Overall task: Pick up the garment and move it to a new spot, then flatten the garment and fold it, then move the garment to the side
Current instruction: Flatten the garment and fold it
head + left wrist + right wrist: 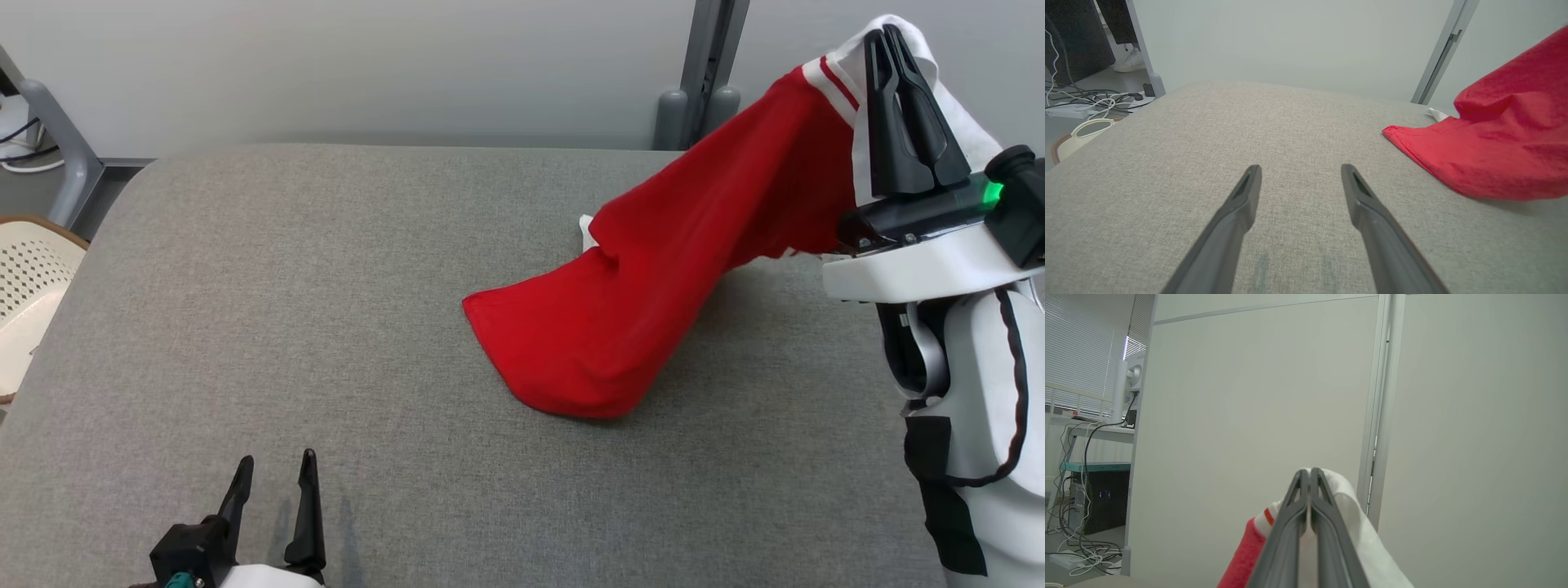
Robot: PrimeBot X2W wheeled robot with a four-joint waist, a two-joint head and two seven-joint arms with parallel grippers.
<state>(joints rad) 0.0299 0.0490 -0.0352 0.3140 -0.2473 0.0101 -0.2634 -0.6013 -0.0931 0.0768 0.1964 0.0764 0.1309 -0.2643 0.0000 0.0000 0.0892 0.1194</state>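
A: As the head camera looks down on the grey padded table (326, 286), where is the garment (653, 302)?

B: On the right half. Its red lower end lies bunched on the table near the middle. The rest slants up to the far right, where the right gripper (884, 34) has its two dark fingers pressed together on the white, red-striped end, lifted clear of the table.

A: And the left gripper (276, 459)?

B: At the near left edge, fingers spread, nothing between them, well apart from the cloth. A cream perforated basket (24, 278) stands off the table's left side, and a grey post (706, 73) rises beyond the far edge.

A: What does the left wrist camera give?

B: Those spread fingers above bare table, with the red cloth to the right. Its hem touches the table, and a scrap of white shows at its far side. Cables (1090, 100) lie on the floor off the far left corner.

A: And the right wrist camera?

B: The fingers are closed tight, with white cloth draped over the right one and red cloth with a stripe to the left, against a pale wall panel (1249, 396). A dark computer tower (1098, 502) sits at the far left under a desk.
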